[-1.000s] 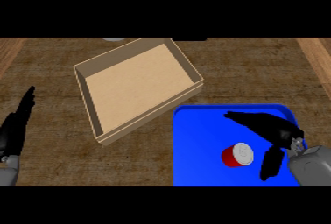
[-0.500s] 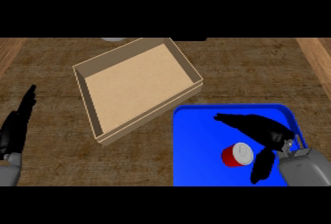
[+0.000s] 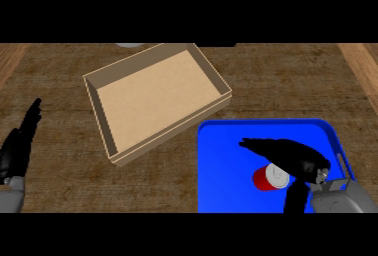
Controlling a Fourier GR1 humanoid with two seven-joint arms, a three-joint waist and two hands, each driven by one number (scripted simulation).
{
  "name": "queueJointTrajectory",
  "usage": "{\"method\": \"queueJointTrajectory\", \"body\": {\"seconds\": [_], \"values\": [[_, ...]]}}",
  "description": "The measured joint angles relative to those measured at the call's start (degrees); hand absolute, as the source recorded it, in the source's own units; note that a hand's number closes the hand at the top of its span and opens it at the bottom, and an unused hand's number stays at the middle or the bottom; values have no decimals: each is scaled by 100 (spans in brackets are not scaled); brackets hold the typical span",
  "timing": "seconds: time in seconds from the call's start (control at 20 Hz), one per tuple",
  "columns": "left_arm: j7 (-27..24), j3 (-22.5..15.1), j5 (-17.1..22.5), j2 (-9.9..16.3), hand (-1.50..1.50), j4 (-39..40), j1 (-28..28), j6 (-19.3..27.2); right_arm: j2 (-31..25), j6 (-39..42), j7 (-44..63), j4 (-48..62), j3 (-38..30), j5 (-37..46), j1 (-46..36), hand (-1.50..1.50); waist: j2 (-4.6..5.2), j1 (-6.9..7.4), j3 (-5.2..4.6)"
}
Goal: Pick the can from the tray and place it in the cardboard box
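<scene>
One head view looks steeply down on the counter (image 3: pixel 170 185) from above.

Brown wood-grain bench (image 3: pixel 66 190) carries two things. Open cardboard box (image 3: pixel 156 100) lies directly on it, turned at angle. Blue tray (image 3: pixel 225 165) lies just beside box, lower right.

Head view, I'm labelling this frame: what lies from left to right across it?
Left hand resting at the left edge → cardboard box → blue tray → red can → right hand, fingers over the can.
</scene>
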Motion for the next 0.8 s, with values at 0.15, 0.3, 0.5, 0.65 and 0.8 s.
{"method": "queueJointTrajectory", "body": {"seconds": [0.15,0.3,0.5,0.65,0.8], "values": [[17,56,-51,-52,0,24,-38,-42,129,52,186,48,51,191,71,-150,1,0,0],[62,177,-42,-26,0,-114,24,-179,274,80,267,241,37,385,-3,-150,4,8,2],[83,213,-121,-89,0,-70,-67,-208,382,-428,30,506,203,860,-27,150,-17,5,-18],[172,194,-191,-122,0,-159,-87,-202,336,-1007,-342,660,288,1243,-102,150,-32,12,-31],[16,243,-215,-145,0,-88,0,-220,358,-1553,-662,968,279,1560,-233,150,-34,23,-34]]}}
